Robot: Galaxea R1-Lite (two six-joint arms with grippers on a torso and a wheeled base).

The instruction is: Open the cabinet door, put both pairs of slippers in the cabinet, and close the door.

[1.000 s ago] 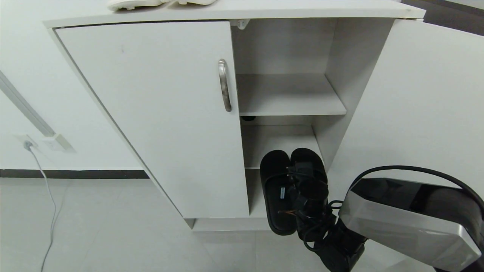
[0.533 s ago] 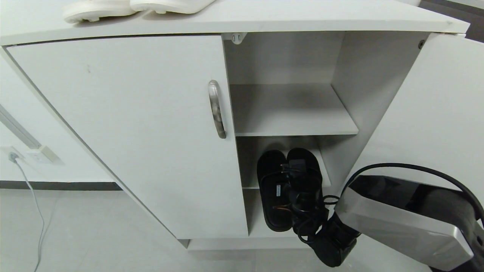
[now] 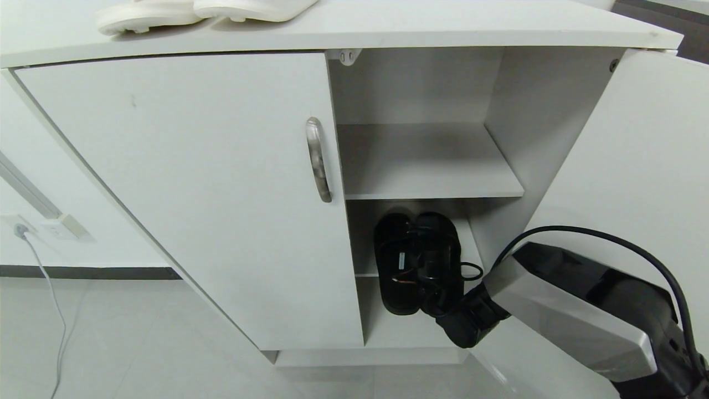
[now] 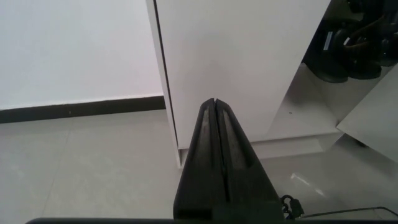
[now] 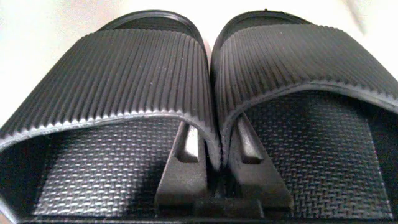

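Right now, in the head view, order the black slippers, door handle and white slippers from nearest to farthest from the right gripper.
1. Black slippers: held in the right gripper.
2. Door handle: on the closed left door.
3. White slippers: on the cabinet top.

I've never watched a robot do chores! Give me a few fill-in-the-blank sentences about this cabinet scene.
1. The black slippers are clamped in the ____ arm's jaws.
2. The white slippers lie on ____ of the cabinet.
3. The left door is ____, while the right door stands open.
Missing words: right; top; closed.
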